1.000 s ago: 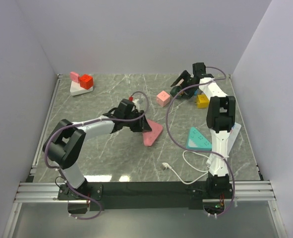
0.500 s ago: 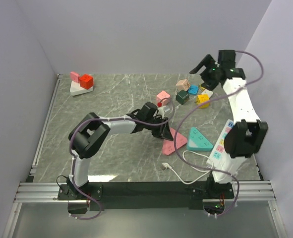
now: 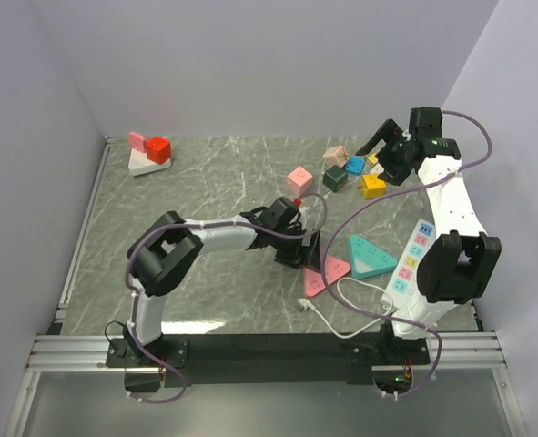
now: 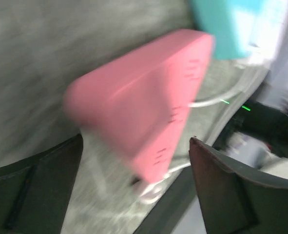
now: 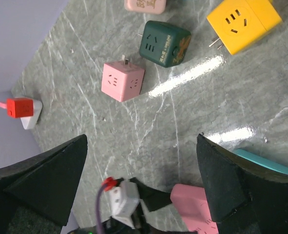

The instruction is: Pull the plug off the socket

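Hovering at one pink triangular socket point(image 3: 328, 273), left end effector point(image 3: 305, 253) spread wide, a finger on each side, not pinching. Right end effector point(image 5: 142, 141) spread too, empty, over five cube adapters point(image 3: 334, 177) (maybe a sixth, too small). One white plug point(image 3: 306, 306) lies loose on the desk point(image 3: 205, 173) near the pink socket; one teal triangular socket point(image 3: 369, 257) sits beside it.

Loose cube adapters at the far right of the marble table point(image 3: 205, 182): pink point(image 3: 299, 179), dark green point(image 3: 334, 177), beige point(image 3: 335, 157), blue point(image 3: 355, 166) and yellow point(image 3: 371, 186). The last four are clustered, the pink one apart to their left. A teal triangular power strip point(image 3: 370, 257) lies flat, near a white strip with coloured buttons point(image 3: 412, 258).
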`<state>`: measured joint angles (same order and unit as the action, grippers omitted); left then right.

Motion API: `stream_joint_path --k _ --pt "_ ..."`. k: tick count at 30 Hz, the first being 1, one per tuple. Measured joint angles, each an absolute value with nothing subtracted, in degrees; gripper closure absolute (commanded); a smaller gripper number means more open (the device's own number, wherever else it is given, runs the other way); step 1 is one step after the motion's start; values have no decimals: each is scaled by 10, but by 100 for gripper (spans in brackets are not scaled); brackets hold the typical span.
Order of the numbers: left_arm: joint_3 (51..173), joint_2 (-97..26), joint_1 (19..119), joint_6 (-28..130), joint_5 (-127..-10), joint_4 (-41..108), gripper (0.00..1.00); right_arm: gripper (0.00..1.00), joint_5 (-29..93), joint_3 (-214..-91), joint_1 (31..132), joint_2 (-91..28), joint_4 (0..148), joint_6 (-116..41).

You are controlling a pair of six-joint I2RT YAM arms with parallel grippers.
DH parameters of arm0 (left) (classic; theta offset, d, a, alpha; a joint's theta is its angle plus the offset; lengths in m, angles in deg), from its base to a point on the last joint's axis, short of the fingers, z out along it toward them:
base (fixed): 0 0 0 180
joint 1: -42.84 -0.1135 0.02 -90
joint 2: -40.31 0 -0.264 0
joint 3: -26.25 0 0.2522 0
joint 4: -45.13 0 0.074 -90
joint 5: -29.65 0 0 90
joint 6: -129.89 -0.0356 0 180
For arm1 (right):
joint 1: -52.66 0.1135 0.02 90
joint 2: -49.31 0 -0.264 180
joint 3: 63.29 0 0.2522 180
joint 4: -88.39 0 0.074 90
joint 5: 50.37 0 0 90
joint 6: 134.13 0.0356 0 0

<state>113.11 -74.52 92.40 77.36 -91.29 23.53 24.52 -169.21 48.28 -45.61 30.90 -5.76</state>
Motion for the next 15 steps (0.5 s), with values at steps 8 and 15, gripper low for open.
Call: stream_joint_path --k 8,15 --pt "1105 -577 864 789 -704 85 1 0 211 -1676 483 -441 314 -84" --pt "1104 -491 569 854 -645 88 1 0 173 -1623 498 -417 331 -90"
